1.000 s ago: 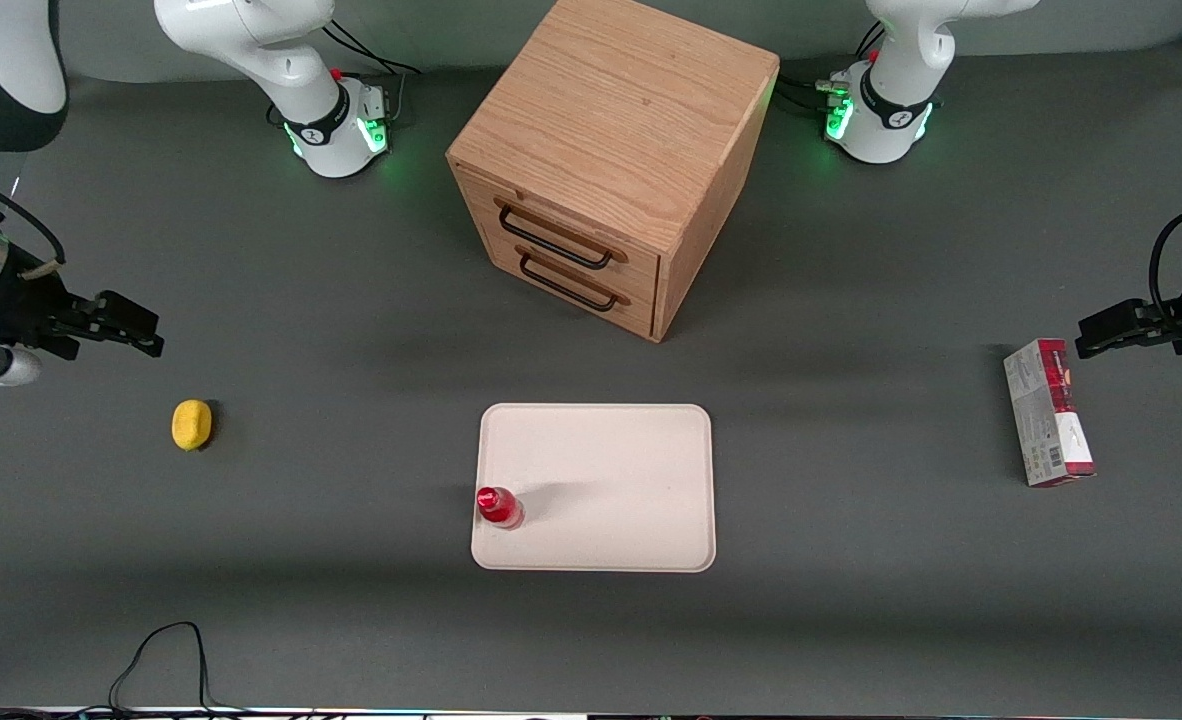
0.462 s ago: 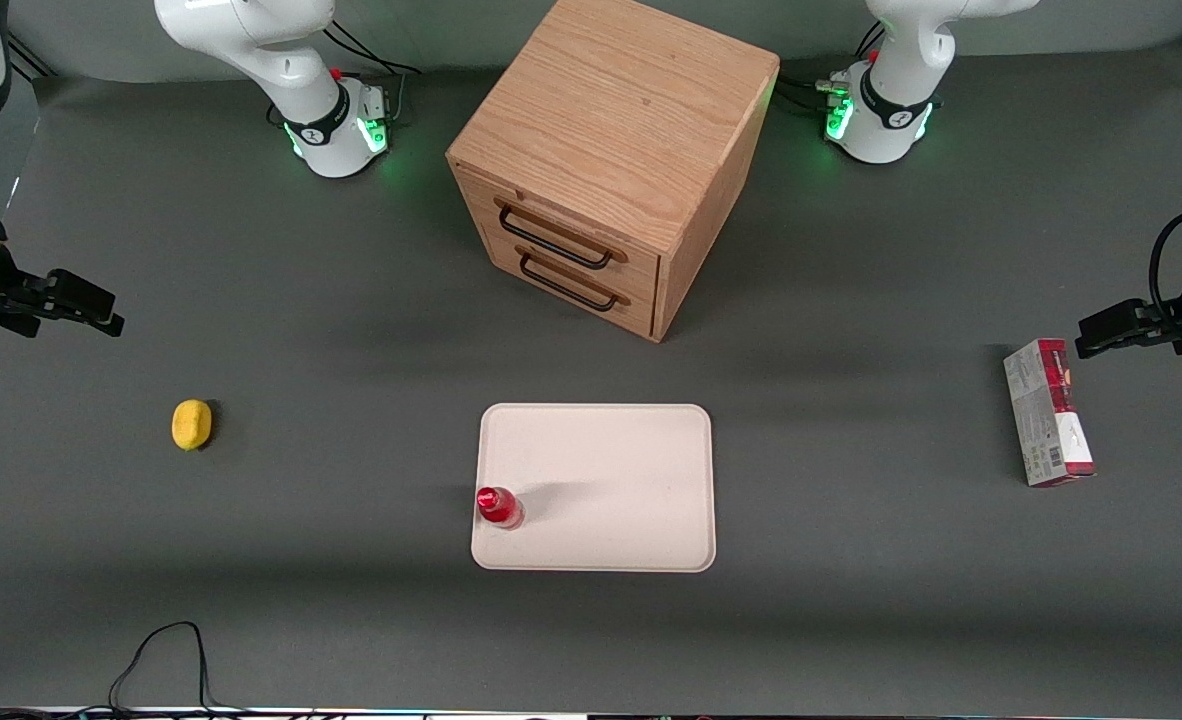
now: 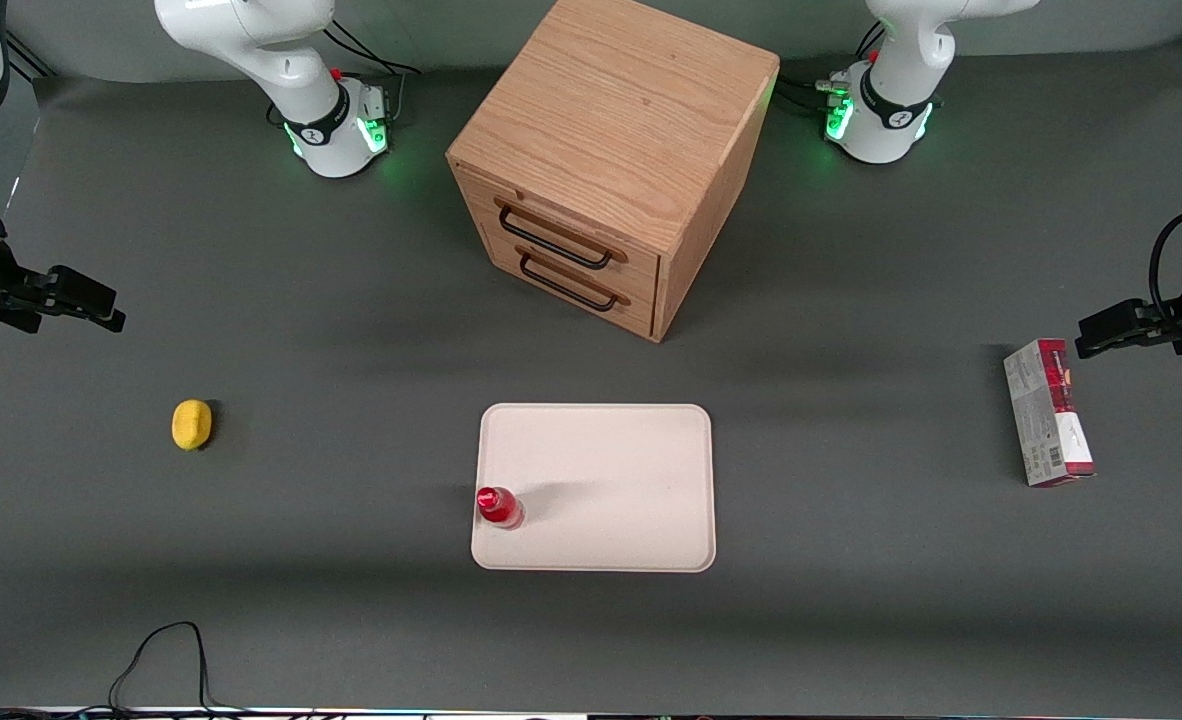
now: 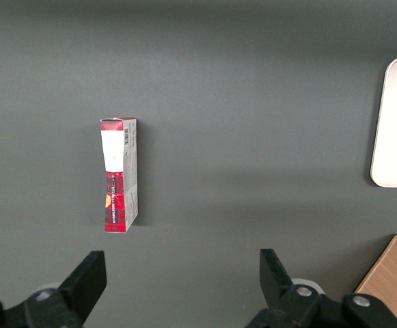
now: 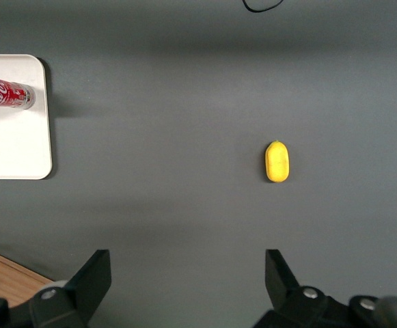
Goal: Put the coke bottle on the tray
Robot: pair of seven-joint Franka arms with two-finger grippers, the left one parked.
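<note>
One slim red bottle (image 3: 499, 507) with a red cap is seen upright on the smooth cream tray (image 3: 611, 470), at its edge toward the working arm, near the front corner. White script on its label reads Coca-Cola. Farther off, a bumpy yellow lemon (image 3: 191, 424) lies on the matte grey table (image 3: 351, 620). The gripper (image 3: 111, 322) hangs above the table's working-arm edge, fingers apart and empty.

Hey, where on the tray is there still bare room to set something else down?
Most of the tray is bare. The coke bottle stands upright at its edge toward the working arm's end, near the front corner. The gripper hangs far off, jaws open, past the lemon.
</note>
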